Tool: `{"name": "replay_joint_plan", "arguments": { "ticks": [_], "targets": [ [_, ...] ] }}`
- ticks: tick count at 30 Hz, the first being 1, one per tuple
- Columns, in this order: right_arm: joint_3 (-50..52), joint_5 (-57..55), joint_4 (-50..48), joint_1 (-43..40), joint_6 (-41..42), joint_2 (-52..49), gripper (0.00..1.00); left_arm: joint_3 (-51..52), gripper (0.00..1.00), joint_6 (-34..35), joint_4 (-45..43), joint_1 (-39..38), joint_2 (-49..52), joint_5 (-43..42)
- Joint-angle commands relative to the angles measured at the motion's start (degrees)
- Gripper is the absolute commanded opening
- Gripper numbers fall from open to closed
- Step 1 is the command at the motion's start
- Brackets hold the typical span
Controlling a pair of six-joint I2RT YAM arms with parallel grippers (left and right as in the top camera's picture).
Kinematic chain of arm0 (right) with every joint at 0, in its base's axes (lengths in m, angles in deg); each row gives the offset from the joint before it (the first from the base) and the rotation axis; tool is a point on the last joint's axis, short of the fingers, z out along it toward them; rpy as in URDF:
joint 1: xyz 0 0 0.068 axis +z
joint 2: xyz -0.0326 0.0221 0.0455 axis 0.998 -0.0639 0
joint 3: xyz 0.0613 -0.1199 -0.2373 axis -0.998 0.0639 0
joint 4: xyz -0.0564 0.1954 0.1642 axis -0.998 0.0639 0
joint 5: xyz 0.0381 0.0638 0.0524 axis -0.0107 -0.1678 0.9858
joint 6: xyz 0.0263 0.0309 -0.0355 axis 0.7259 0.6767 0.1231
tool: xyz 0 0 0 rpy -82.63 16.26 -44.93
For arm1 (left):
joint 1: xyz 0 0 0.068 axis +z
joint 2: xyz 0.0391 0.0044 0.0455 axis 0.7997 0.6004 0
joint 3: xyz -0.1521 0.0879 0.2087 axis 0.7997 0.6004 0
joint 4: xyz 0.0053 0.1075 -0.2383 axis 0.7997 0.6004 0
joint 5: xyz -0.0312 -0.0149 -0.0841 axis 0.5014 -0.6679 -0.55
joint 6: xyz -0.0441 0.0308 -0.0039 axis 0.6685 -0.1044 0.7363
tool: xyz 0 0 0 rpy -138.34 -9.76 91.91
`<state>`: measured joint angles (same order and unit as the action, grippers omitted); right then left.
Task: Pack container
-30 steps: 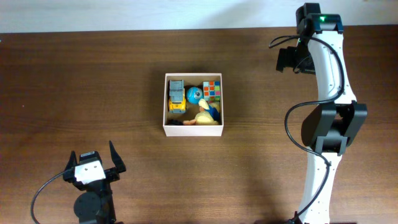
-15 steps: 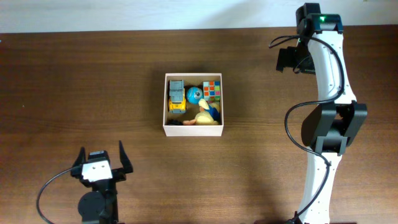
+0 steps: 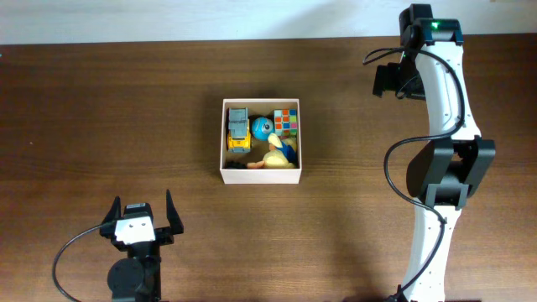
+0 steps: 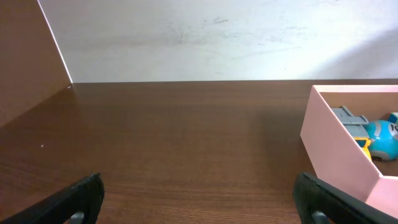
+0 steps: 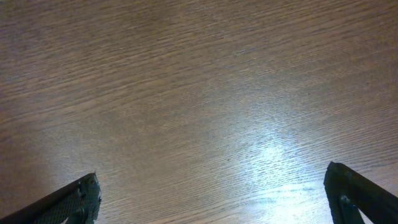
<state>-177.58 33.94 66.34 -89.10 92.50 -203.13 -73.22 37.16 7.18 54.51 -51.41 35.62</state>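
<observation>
Container ahead and right of left pincer — released, well apart from right pincer — released

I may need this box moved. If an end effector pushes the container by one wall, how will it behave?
The container has thin walls, so a pushed wall may flex. It sits flat and shallow on the table, so it would probably slide, not tip. Its toys may shift.

Square white container, open top, mid-table, w/ toys inside, upright
</observation>
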Motion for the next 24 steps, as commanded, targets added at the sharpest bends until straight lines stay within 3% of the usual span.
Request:
{"name": "replay_joint_plan", "arguments": {
  "ticks": [1, 24],
  "targets": [
    [0.00, -0.31, 0.00, -0.37, 0.68, -0.13, 0.99, 0.46, 0.99, 0.55, -0.07, -0.24, -0.55, -0.59],
    [-0.02, 3.06, 1.05, 0.00, 0.66, 1.46, 0.99, 0.46, 0.99, 0.55, -0.07, -0.24, -0.55, -0.59]
  ]
}}
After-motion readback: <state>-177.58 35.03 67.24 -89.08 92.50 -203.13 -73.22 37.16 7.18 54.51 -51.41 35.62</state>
